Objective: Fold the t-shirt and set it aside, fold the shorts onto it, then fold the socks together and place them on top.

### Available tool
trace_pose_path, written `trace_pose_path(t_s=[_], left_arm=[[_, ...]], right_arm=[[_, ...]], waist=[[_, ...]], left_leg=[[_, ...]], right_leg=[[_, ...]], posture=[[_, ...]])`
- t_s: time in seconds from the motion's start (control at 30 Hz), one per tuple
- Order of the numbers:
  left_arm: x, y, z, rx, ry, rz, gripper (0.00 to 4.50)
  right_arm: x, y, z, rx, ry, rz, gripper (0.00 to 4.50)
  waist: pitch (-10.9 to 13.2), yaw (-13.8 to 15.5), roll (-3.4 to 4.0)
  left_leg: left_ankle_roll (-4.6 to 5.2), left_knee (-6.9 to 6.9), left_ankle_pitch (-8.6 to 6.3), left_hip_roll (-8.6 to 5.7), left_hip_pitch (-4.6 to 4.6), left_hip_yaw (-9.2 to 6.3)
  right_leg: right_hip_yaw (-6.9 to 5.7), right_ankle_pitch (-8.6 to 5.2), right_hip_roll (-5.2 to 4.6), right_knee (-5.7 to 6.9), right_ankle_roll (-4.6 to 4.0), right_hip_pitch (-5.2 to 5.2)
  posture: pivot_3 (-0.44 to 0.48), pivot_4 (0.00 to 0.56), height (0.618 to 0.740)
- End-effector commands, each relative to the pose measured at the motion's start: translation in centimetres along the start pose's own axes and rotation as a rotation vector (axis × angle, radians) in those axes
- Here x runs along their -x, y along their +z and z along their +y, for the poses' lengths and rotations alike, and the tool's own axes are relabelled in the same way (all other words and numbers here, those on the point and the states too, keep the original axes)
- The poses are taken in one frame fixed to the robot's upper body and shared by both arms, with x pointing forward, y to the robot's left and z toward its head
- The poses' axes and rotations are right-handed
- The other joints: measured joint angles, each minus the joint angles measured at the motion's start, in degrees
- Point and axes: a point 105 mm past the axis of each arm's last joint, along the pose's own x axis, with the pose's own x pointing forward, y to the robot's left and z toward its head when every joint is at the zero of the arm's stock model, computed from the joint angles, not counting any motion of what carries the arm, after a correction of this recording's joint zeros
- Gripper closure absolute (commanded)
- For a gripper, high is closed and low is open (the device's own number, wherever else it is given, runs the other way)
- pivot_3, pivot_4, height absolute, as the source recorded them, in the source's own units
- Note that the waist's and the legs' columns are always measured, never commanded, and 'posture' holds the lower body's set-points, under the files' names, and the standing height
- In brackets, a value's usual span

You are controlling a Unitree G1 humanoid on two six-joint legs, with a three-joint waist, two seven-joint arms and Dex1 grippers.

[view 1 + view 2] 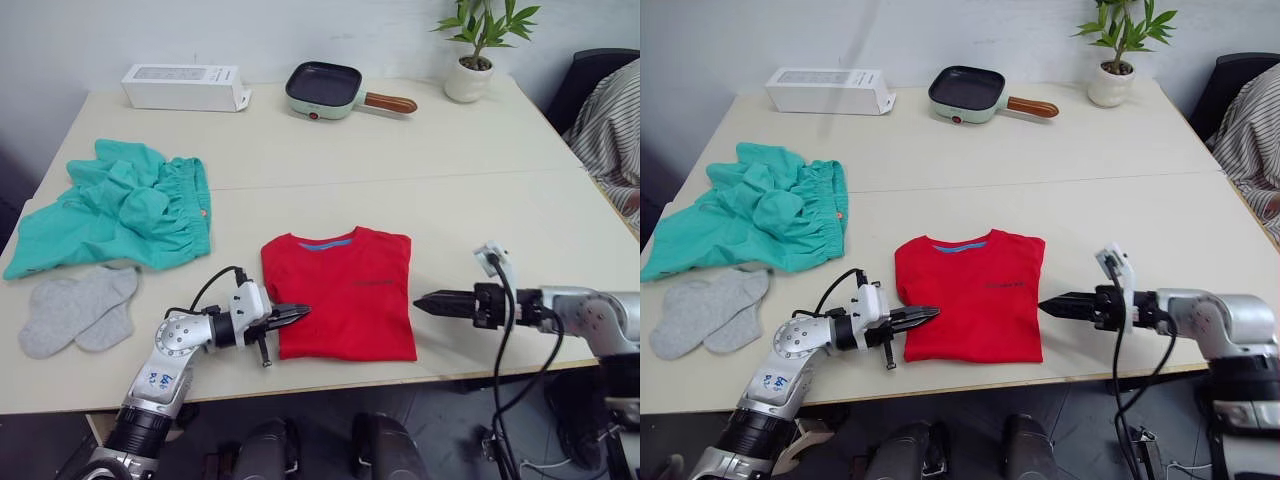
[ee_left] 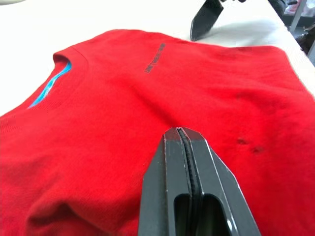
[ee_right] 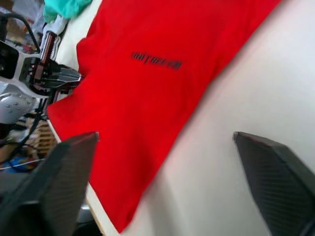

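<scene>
A table (image 1: 480, 190) is carrying the garments. The t-shirt (image 1: 345, 290), shorts (image 1: 120, 215) and socks (image 1: 75, 310) are lying on it, with a box (image 1: 185, 87), pan (image 1: 325, 90) and plant (image 1: 470, 75).

You are looking at silver-grey metal arms ending in black tapered fingers. Black cables are looping off both wrists, and a blue marking is showing on the left arm (image 1: 160, 375).

- Head stereo pair: looks forward and down over the t-shirt (image 1: 342, 290).
- Both wrist cams: close, low, facing that t-shirt from opposite sides; shared with head views.
</scene>
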Motion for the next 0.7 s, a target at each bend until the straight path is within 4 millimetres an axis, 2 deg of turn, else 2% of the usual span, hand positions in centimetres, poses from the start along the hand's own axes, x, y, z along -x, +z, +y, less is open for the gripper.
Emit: trace_pose_path(t_s=[0.03,0.13,0.27,0.37,0.47,0.5,0.6,0.7], left_arm=[[-0.2,0.1,0.1,-0.020,0.001,-0.013,4.50],[-0.4,-0.2,0.2,-0.019,0.008,-0.005,4.50],[-0.4,-0.4,0.2,-0.019,0.010,0.001,4.50],[-0.4,-0.4,0.4,-0.018,0.014,0.002,4.50],[-0.2,-0.3,0.5,-0.012,0.018,-0.006,4.50],[-0.1,-0.1,0.6,-0.008,0.016,-0.018,4.50],[0.4,1.6,0.7,0.038,-0.010,-0.091,4.50],[1.3,3.5,0.5,0.077,-0.054,-0.131,3.65]], right_arm=[[-2.5,-1.8,0.7,-0.057,0.048,0.126,0.02],[-4.4,-1.8,1.4,-0.056,0.085,0.141,0.63],[-5.7,-1.4,1.3,-0.050,0.076,0.117,2.01],[-5.6,-1.5,0.4,-0.036,0.036,0.099,3.10],[-4.9,-1.3,-0.1,-0.018,0.014,0.064,4.28],[-4.6,-1.1,-0.1,-0.016,0.016,0.045,4.49],[-3.7,-0.5,0.1,-0.027,0.024,-0.006,4.49],[-2.2,-0.1,0.2,-0.040,0.020,-0.043,4.50]], waist=[[0.0,0.0,-0.01],[0.0,-0.1,-0.06],[0.0,-0.1,-0.06],[0.0,0.0,-0.06],[-0.2,0.0,-0.36],[-0.3,0.0,-0.48],[-0.3,0.1,-0.52],[-0.3,0.7,-0.51]], left_leg=[[0.00,0.00,-0.01,0.00,0.00,0.00],[-0.01,0.00,-0.02,0.01,0.00,0.00],[-0.03,0.00,-0.02,0.01,0.00,0.00],[-0.03,0.00,-0.02,-0.01,0.00,0.00],[-0.06,0.00,-0.04,0.00,0.03,0.00],[-0.24,0.01,-0.15,-0.01,0.03,0.00],[-0.19,0.02,-0.17,-0.02,0.04,0.00],[-0.22,0.02,-0.15,-0.03,-0.06,-0.01]], right_leg=[[0.00,0.00,0.00,0.00,0.00,0.00],[-0.01,0.00,0.03,0.00,0.01,0.01],[-0.02,0.00,0.04,0.03,0.01,0.00],[-0.03,0.01,0.03,0.03,0.01,0.00],[-0.03,0.02,0.03,0.02,0.03,0.06],[-0.02,0.02,0.02,0.01,0.04,0.07],[-0.03,0.17,-0.01,-0.11,0.08,0.15],[-0.03,0.20,-0.03,-0.21,0.11,0.11]], posture=[[0.000,0.150,0.740],[0.000,0.150,0.740],[0.000,0.150,0.740],[0.000,0.150,0.740],[0.000,0.150,0.740],[0.000,0.150,0.740],[0.000,0.150,0.740],[0.000,0.150,0.740]])
